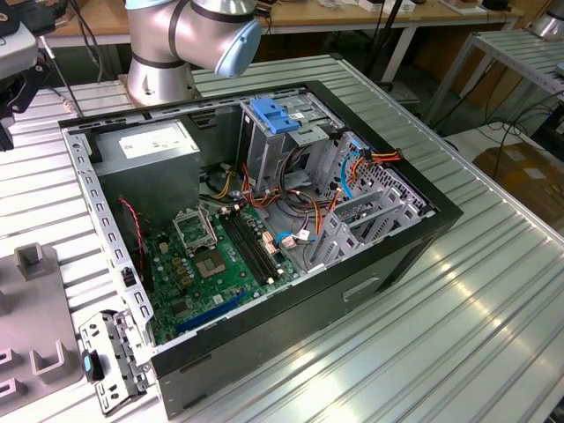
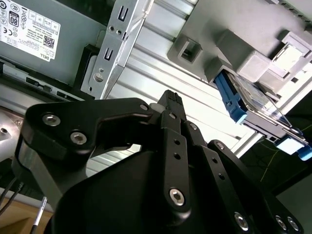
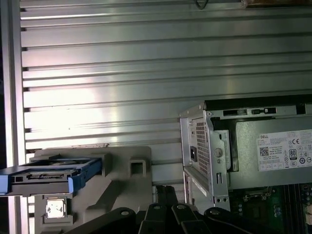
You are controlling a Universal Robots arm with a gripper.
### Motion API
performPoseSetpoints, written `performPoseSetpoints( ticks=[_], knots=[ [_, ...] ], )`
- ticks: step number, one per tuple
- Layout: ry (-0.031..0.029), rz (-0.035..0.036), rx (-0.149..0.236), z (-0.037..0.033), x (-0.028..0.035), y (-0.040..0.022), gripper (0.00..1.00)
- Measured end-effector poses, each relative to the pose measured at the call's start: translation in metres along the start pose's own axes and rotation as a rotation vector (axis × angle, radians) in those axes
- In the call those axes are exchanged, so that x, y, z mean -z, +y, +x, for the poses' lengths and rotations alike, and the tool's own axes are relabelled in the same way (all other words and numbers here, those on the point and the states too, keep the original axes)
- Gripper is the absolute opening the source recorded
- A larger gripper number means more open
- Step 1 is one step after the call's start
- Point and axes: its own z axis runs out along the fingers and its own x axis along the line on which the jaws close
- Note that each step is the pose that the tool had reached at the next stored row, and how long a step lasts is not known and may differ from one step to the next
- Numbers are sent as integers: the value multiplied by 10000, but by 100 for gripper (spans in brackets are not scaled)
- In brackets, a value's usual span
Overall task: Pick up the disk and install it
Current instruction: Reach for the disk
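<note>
Disk parked in its holder, jaws closed on nothing nearby.
Gripper hangs over the bare ribbed table, between the open computer case and the grey holder. The disk sits slotted there, its visible edge along the ribs, on the side away from the case.

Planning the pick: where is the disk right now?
In both wrist views the disk sits in the grey holder on the ribbed table, apart from the computer case.
</note>
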Motion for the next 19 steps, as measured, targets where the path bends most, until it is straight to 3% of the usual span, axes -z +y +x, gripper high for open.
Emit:
performPoseSetpoints(
  ticks=[13,19],
  knots=[
    [1,1,-1,163,4,2,11],
    [17,2,-1,293,8,-7,11]
  ],
)
